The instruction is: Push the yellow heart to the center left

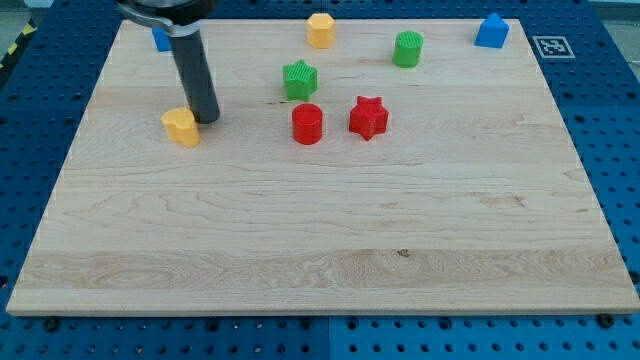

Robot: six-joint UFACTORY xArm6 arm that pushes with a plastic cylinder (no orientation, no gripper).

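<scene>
The one camera view looks down at a slant on a pale wooden tabletop [320, 250] lying on a blue perforated base.

The yellow heart [181, 127] is a small, chunky block with a flat top face and orange-shaded sides; its heart outline is only roughly readable from this angle. It sits in the left part of the board, nearer the view's top edge of the wood than the bottom one.

My tip [207, 119] rests just beside the heart, on its right and slightly toward the view's top, touching or nearly touching it; the exact contact cannot be made out. There is no hand on this arm, only the dark rod, so there is nothing to stand apart or together.

The rod rises toward the view's top left, where its mount is cut off by the frame. It partly hides a blue block [159, 39] at the top left corner, whose shape cannot be told.

Well apart to the right lie a green star [299, 80], a red cylinder [307, 124] and a red star [368, 117]. Along the top edge stand a yellow hexagonal block [320, 30], a green cylinder [407, 49] and another blue block [491, 31] with a peaked top.
</scene>
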